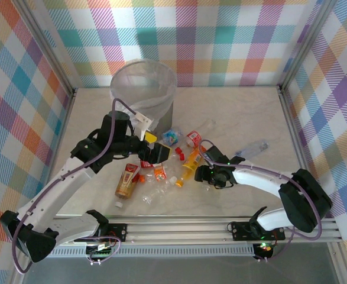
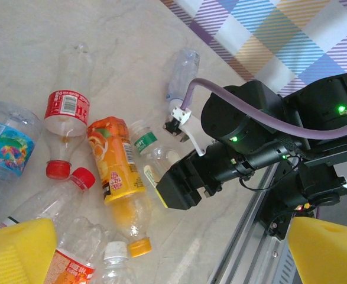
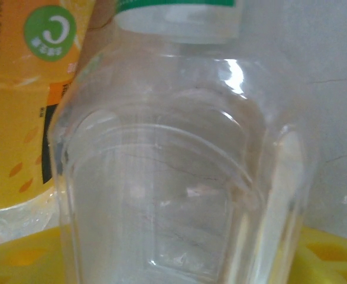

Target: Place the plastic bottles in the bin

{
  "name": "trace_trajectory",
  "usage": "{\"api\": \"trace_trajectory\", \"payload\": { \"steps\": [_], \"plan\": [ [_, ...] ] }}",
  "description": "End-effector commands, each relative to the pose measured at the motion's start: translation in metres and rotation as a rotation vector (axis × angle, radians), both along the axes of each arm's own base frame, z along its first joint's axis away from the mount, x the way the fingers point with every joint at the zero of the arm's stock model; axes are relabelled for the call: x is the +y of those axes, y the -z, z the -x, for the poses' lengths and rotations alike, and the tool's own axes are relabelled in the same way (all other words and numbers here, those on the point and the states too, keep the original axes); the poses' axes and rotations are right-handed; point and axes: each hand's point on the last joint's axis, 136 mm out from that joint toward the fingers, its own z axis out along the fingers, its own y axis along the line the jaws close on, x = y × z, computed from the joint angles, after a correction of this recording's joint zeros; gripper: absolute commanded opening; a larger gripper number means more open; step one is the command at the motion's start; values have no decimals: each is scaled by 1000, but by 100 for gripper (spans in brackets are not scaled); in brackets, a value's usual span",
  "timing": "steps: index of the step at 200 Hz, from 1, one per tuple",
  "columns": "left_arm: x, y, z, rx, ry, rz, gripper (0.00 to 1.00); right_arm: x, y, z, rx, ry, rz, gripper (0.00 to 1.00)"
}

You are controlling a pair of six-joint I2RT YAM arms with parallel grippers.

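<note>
Bottles [image 1: 161,171] lie in a loose heap at the middle of the table [image 1: 238,118], all on their sides. The bin [image 1: 143,89] stands at the far edge, right behind the heap, its crinkly liner folded over the rim.

Over to the left gripper [image 1: 155,146]: it hangs above the far left side of the pile with its jaws spread wide, and its yellow pads [image 2: 13,248] sit at the bottom corners of the wrist view. Under it you can pick out a blue-labelled bottle [image 2: 5,142], a red-labelled bottle [image 2: 67,112] with a red cap, and an orange bottle [image 2: 117,163] with an orange cap.

Now the right gripper [image 1: 207,174]: it is down low at the right side of the heap, straddling a clear bottle with a green and white label [image 2: 146,148] that lies just beside the orange one. Up close, that clear bottle sits between the fingers, with a yellow pad at each flank. I cannot tell whether the pads press on it or only bracket it.

One more clear bottle [image 1: 253,148] lies alone, off to the right of the pile, and a brown bottle [image 1: 127,180] marks the near left edge.
</note>
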Motion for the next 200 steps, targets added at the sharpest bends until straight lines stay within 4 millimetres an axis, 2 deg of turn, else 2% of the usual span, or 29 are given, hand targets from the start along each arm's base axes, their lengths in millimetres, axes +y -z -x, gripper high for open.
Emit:
{"api": "trace_trajectory", "payload": {
  "steps": [1, 24, 57, 97, 126, 180, 200],
  "plan": [
    [-9, -9, -2, -14, 13, 31, 100, -10, -5, 4, -19, -10, 34, 65],
    [-15, -6, -5, 15, 16, 43, 100, -15, -14, 4, -57, -27, 44, 57],
    [-23, 0, -20, 83, -47, 91, 100, -16, -36, 1, -153, -81, 17, 56],
    [-38, 16, -41, 247, -148, 162, 100, -5, -79, -2, -334, -202, -81, 56],
    [-51, 14, -52, 332, -183, 283, 100, 1, -109, -3, -451, -272, -132, 56],
    [-66, 22, -55, 412, -188, 351, 100, 16, -143, -3, -567, -379, -206, 54],
    [-79, 24, -52, 408, -172, 349, 99, 24, -152, -3, -588, -404, -236, 53]
  ]
}}
